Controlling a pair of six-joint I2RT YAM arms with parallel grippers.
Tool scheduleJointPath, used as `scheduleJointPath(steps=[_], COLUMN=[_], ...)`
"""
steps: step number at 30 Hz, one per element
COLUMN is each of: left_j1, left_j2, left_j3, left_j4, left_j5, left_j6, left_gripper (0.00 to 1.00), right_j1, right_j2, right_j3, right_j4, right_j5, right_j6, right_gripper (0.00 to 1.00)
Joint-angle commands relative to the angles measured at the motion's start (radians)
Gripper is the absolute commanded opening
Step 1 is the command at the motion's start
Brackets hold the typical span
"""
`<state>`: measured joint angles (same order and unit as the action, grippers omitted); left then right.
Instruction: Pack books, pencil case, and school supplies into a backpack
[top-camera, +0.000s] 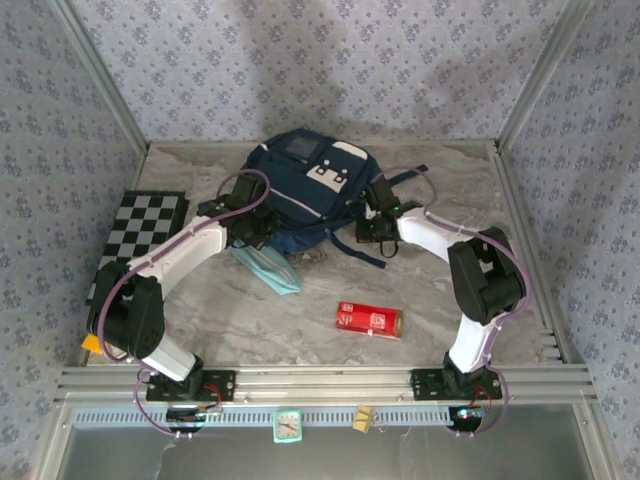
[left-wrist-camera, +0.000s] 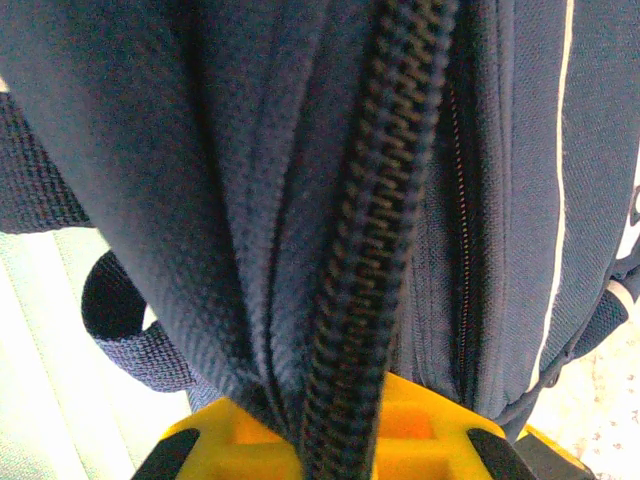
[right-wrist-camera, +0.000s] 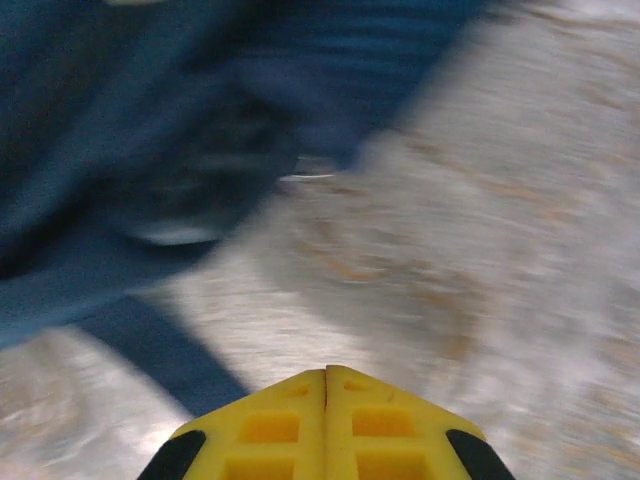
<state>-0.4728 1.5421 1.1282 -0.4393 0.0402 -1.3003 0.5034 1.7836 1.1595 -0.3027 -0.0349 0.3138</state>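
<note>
Backpack (top-camera: 305, 190) at the far edge of the table (top-camera: 450, 180), centre. Left gripper (left-wrist-camera: 335, 435) clamps the fabric beside its zip. Right gripper (right-wrist-camera: 326, 385), closed on nothing, is just off its right side. Pencil case (top-camera: 268, 268) touches its near-left side; red supplies box (top-camera: 368, 319) lies towards the near edge.

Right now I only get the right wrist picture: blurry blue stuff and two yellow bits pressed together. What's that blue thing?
Observer: It's the backpack, lying at the far middle of the table. The right gripper is beside its right edge.
Operator: What's the other arm doing?
Observer: The left gripper is shut on the backpack's fabric, with the zipper running down between its fingers.
Operator: Is anything lying outside the bag?
Observer: Yes. A red box lies on its own nearer the arms' bases, and a pale blue pencil case lies just in front of the backpack.
</note>
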Motion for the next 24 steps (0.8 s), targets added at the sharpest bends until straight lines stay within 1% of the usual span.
scheduleJointPath(steps=[1, 4, 6, 9, 11, 13, 15, 18, 21, 23, 24], left_j1=[0.007, 0.008, 0.007, 0.007, 0.008, 0.007, 0.007, 0.007, 0.007, 0.007, 0.007], left_j2=[-0.036, -0.030, -0.028, -0.028, -0.027, -0.023, -0.021, -0.022, -0.018, -0.019, -0.020], left_j3=[0.037, 0.048, 0.056, 0.056, 0.056, 0.062, 0.067, 0.068, 0.070, 0.071, 0.072], left_j4=[0.035, 0.038, 0.031, 0.035, 0.037, 0.033, 0.034, 0.034, 0.036, 0.036, 0.036], left_j5=[-0.028, -0.017, -0.016, -0.016, -0.015, -0.011, -0.010, -0.011, -0.009, -0.008, -0.009], left_j6=[0.033, 0.036, 0.042, 0.041, 0.038, 0.037, 0.038, 0.038, 0.038, 0.036, 0.036], left_gripper=[0.00, 0.00, 0.00, 0.00, 0.00, 0.00, 0.00, 0.00, 0.00, 0.00, 0.00], right_j1=[0.100, 0.122, 0.136, 0.142, 0.138, 0.134, 0.129, 0.126, 0.119, 0.110, 0.106], right_j2=[-0.043, -0.043, -0.029, -0.002, 0.010, 0.007, 0.011, 0.020, 0.025, 0.029, 0.031], right_j3=[-0.043, -0.063, -0.051, -0.014, 0.012, 0.020, 0.024, 0.057, 0.060, 0.066, 0.066], right_j4=[0.103, 0.164, 0.175, 0.165, 0.153, 0.153, 0.145, 0.138, 0.149, 0.143, 0.142], right_j5=[-0.111, -0.180, -0.185, -0.152, -0.107, -0.087, -0.057, -0.059, -0.067, -0.072, -0.072], right_j6=[-0.111, -0.130, -0.148, -0.167, -0.171, -0.176, -0.174, -0.190, -0.204, -0.203, -0.201], right_gripper=[0.09, 0.26, 0.38, 0.47, 0.51, 0.55, 0.55, 0.52, 0.38, 0.34, 0.30])
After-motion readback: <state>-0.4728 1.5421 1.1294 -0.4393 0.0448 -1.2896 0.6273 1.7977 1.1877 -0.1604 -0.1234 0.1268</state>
